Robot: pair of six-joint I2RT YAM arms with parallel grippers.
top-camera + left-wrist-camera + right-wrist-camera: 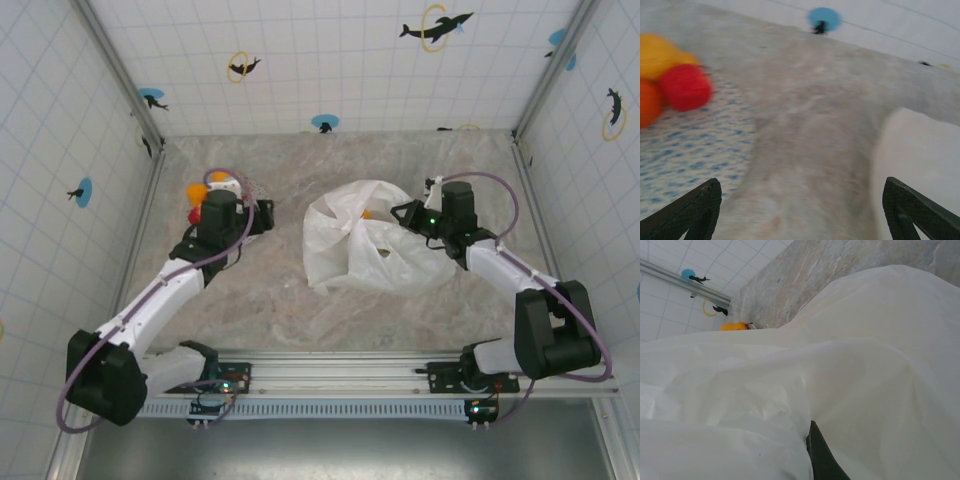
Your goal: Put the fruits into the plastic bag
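The plastic bag point(370, 250) lies crumpled at mid-table, white and translucent; an orange fruit point(367, 214) shows at its mouth. My right gripper point(400, 214) is shut on the bag's upper right edge. In the right wrist view, bag film point(850, 370) wraps one dark finger point(822, 457), and an orange fruit point(735, 326) peeks over it. My left gripper point(268, 214) stands open and holds nothing, between the plate and the bag. The left wrist view shows its gripper point(805, 220) over bare table, with red point(685, 87), yellow-orange point(657, 55) and orange point(646, 102) fruits on the left.
A speckled grey plate point(690, 145) bears the fruits at the back left point(228, 183). Tiled walls point(320, 60) enclose the marble table on three sides. The bag's edge point(920, 150) lies to the right of my left gripper.
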